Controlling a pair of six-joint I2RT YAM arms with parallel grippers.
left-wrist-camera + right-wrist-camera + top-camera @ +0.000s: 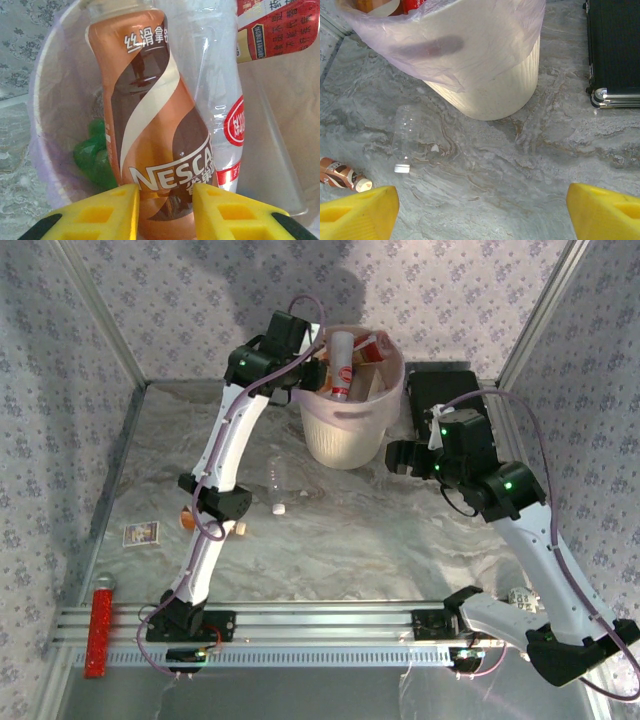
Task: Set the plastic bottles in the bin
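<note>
Left jaws pinch a brown-labelled plastic coffee bottle (155,140) over the round, pale, ribbed translucent bin (345,440). Right jaws, spread, hover above the marbled counter (520,165) at the bin's four o'clock.

White arm links (228,440), black joints (225,502), green lights (508,481), purple cables (536,440), yellow hand fingers (95,212)

From above and behind we overlook the whole table (380,540); our left wrist peers closely into the bin (55,100), our right sees its outside from the right.
</note>
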